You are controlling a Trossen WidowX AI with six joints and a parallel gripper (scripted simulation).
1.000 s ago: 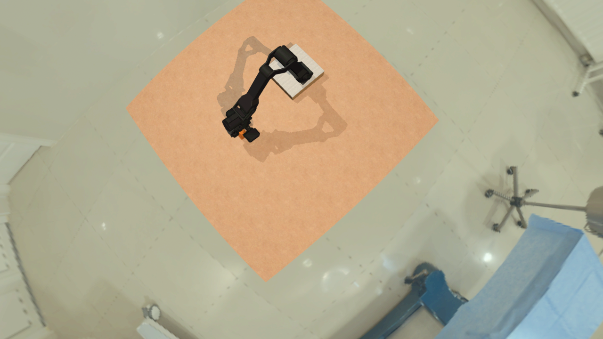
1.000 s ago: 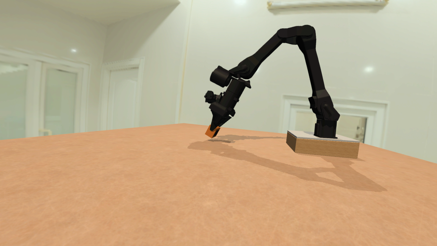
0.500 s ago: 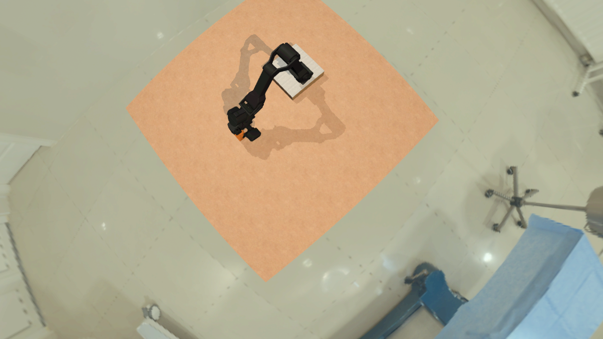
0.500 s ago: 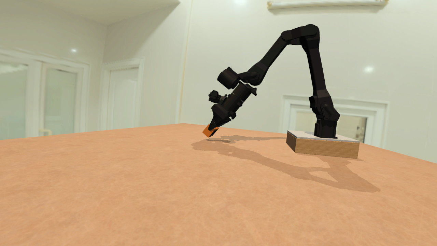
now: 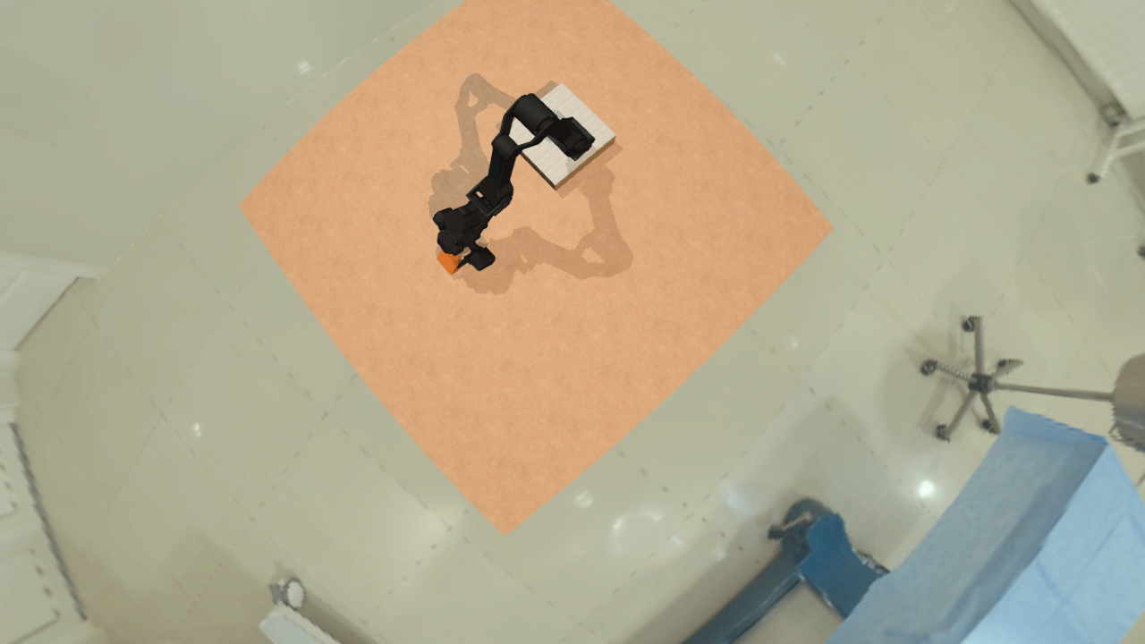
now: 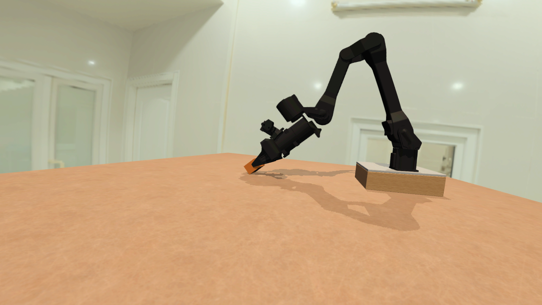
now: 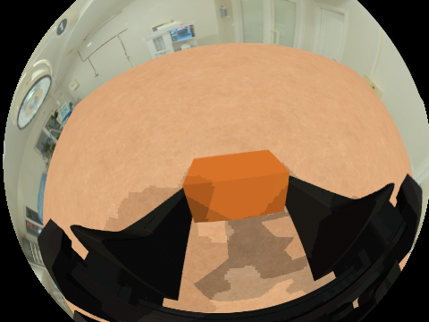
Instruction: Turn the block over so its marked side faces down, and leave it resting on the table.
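Observation:
The orange block [image 5: 448, 262] [image 6: 249, 167] [image 7: 237, 183] is held tilted, low over the orange-tan table [image 5: 512, 400] [image 6: 227, 235] [image 7: 223, 98]. My gripper [image 6: 255, 164] [image 7: 236, 186] is shut on the block, one finger at each end of it in the wrist view. The gripper slants down steeply to the left in the exterior view. The block's lowest edge is at or just above the table; I cannot tell if it touches. The faces of the block in the wrist view are plain orange. The marked side does not show clearly in any view.
The arm's base stands on a wooden block with a white top [image 5: 560, 172] [image 6: 405, 184], to the right of the gripper in the exterior view. The table's left edge lies beyond the block in the top view. Shadows of the arm fall on the table.

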